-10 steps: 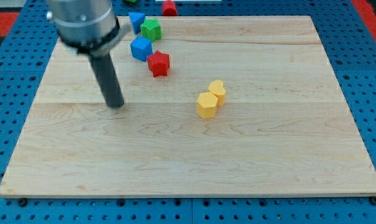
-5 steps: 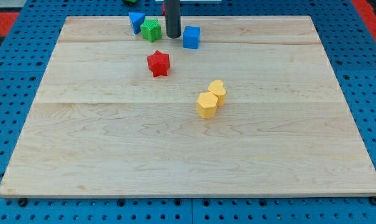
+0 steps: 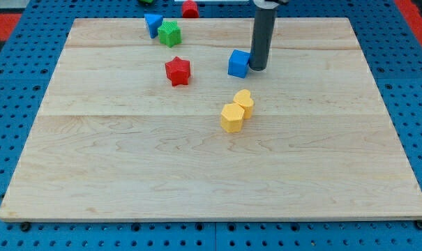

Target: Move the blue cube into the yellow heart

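Observation:
The blue cube point(image 3: 238, 63) sits on the wooden board in the upper middle of the view. My tip point(image 3: 257, 69) stands right against the cube's right side, touching or nearly touching it. The yellow heart point(image 3: 244, 100) lies below the cube, a short gap away, and touches a yellow hexagon block point(image 3: 231, 118) at its lower left.
A red star block point(image 3: 177, 71) lies left of the blue cube. A green block point(image 3: 169, 33) and another blue block point(image 3: 153, 23) sit near the board's top edge at the left. A red block point(image 3: 190, 8) lies just beyond the top edge.
My rod swept from the board's left to the top, then to the cube's right side. The blue cube went from beside the red star up to the top, then down-right toward the yellow heart.

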Available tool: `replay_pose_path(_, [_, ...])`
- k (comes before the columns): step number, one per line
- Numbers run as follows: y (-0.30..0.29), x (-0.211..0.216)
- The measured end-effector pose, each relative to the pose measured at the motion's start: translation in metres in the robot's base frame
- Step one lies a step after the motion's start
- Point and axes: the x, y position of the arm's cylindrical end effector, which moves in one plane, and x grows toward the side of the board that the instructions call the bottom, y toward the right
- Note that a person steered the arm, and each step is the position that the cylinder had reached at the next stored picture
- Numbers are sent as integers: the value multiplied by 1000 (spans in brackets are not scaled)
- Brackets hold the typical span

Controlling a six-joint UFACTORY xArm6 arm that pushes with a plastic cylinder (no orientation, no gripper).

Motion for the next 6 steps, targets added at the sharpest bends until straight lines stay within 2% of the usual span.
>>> replay_pose_path(1, [0, -36])
replay_pose_path(2, [-17, -29])
replay_pose_path(3, [-27, 3])
replay_pose_path(4, [-43, 12])
replay_pose_path(5, [-51, -15])
replay_pose_path(6, [-83, -17])
